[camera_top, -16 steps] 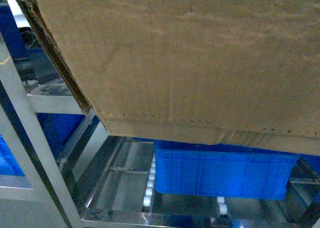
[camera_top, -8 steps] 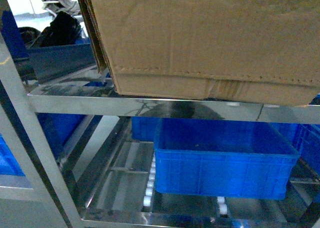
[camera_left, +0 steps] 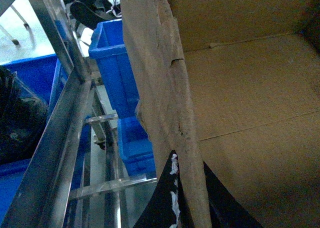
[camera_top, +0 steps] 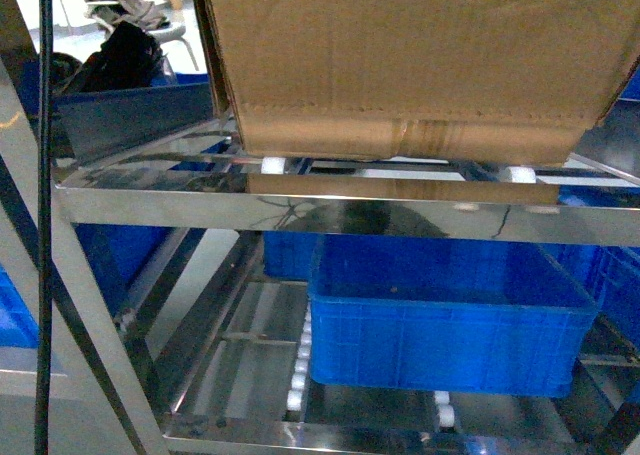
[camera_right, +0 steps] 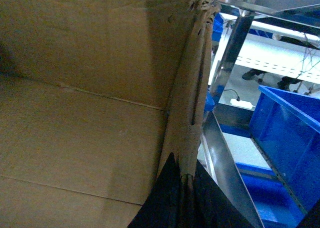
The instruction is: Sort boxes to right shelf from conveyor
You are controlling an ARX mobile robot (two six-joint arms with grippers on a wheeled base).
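Note:
A large brown cardboard box [camera_top: 410, 65] fills the top of the head view, over the upper tier of the steel shelf [camera_top: 300, 215]. Its bottom edge is level with the tier's white rollers [camera_top: 271, 164]; contact cannot be told. My left gripper [camera_left: 187, 208] is shut on the box's torn left wall [camera_left: 165, 102], one black finger on each side. On the other side my right gripper [camera_right: 186, 198] is shut on the ragged right wall [camera_right: 192, 102]. Both wrist views look down into the empty box. Neither gripper shows in the head view. The conveyor is out of view.
A blue plastic bin [camera_top: 445, 325] sits on the shelf's lower tier, with white rollers [camera_top: 297, 385] to its left. More blue bins [camera_left: 117, 62] [camera_right: 290, 138] stand beside and behind the rack. A grey upright [camera_top: 60, 275] rises at the left, and a black cable [camera_top: 43, 225] hangs there.
The box has moved forward and away from the head camera, from blocking most of the view to sitting over the upper tier's rollers. Both grippers keep hold of its walls.

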